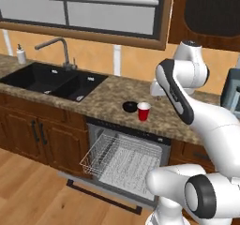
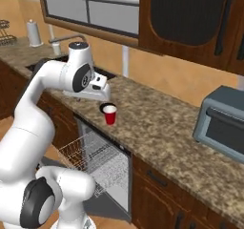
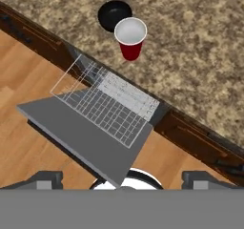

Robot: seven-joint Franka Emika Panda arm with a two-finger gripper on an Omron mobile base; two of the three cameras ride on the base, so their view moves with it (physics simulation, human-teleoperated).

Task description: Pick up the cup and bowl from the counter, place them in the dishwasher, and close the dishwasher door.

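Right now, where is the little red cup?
The red cup stands upright on the granite counter, near its front edge, right above the open dishwasher. The black bowl sits just beside it, toward the sink.

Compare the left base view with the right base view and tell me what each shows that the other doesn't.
Left base view alone: the black sink basin and the dishwasher door folded down, bar handle toward the floor.

Right base view alone: most of the grey toaster oven on the counter and a paper towel roll far left.

Both: the red cup upright beside the black bowl, untouched, above the open dishwasher with its white wire rack.
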